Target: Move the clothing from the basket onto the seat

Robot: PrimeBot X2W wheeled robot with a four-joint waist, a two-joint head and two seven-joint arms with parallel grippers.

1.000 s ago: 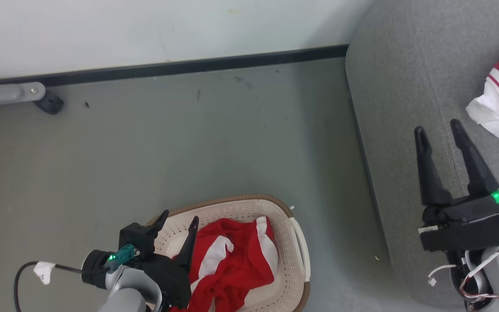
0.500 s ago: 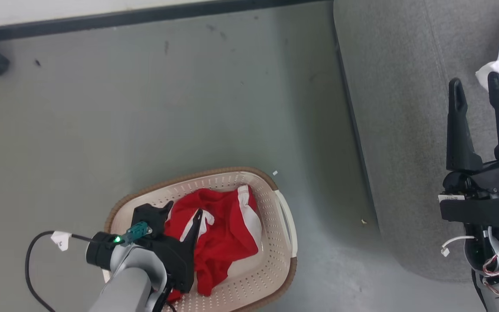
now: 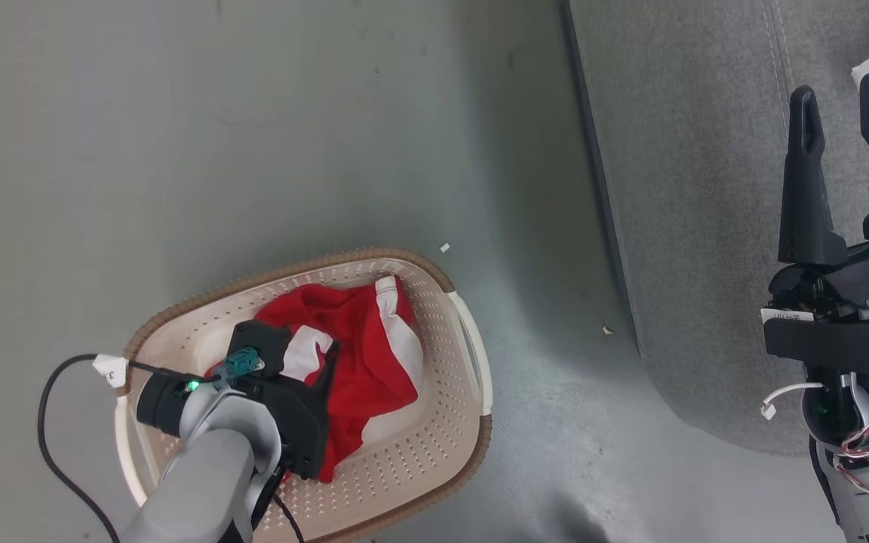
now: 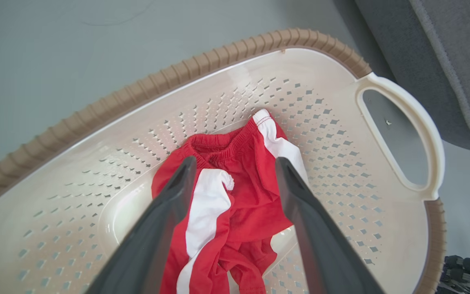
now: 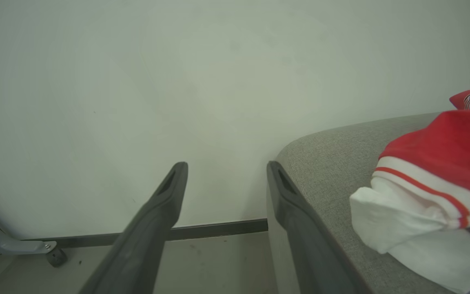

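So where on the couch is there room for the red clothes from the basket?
The seat is bare from its left edge, beside the floor, across to the right gripper. Past that gripper it is crowded: a red and white garment already lies there.

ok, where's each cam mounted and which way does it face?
Head view: on the head, facing down at floor, basket and seat; left gripper inside the basket, right gripper overlapping the seat.
Left wrist view: on the left wrist, looking along its open fingers down into the basket at red shorts.
Right wrist view: on the right wrist, facing the wall past the seat corner; open fingers, red-and-white garment on the seat.
Shared: head and left wrist both show basket, shorts.
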